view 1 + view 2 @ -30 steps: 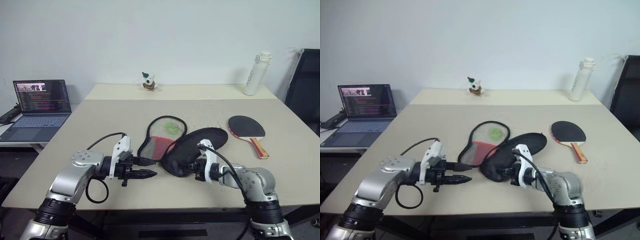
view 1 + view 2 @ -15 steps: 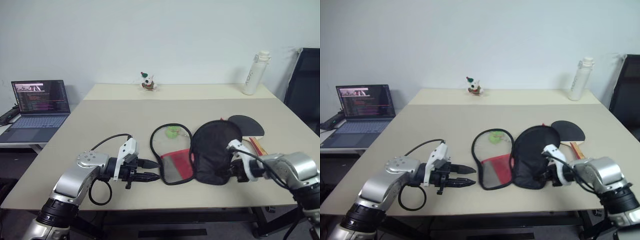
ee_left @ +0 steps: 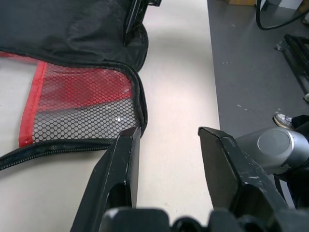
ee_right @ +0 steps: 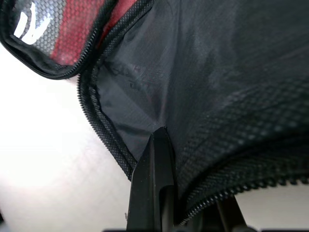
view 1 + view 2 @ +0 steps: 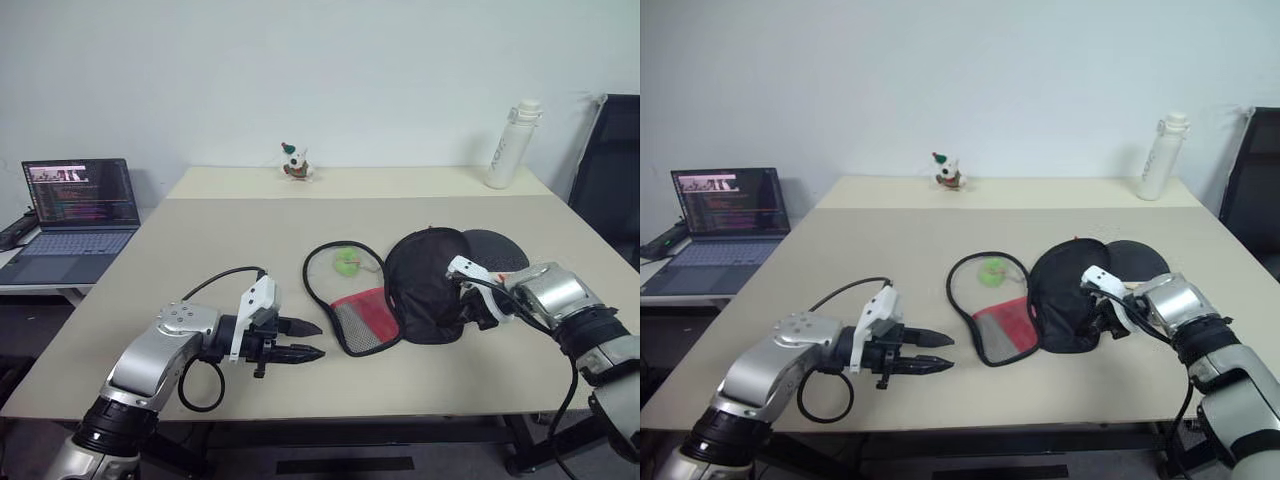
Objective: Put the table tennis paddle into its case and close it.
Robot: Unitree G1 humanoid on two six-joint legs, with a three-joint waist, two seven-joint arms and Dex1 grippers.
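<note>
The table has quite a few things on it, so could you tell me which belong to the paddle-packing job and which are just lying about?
Belonging to the job:
- case, lying open, its black flap pinched by the right gripper
- table tennis paddle, partly hidden behind the flap
- left gripper, open near the case's rim

Just lying about:
- yellow-green ball inside the case
- white bottle
- small figurine
- laptop

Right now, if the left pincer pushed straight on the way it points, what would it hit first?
Most likely the case: the left pincer, open, points at the red-and-mesh panel's zip rim. In the left wrist view one fingertip sits almost at that rim, though the depth is unclear.
</note>
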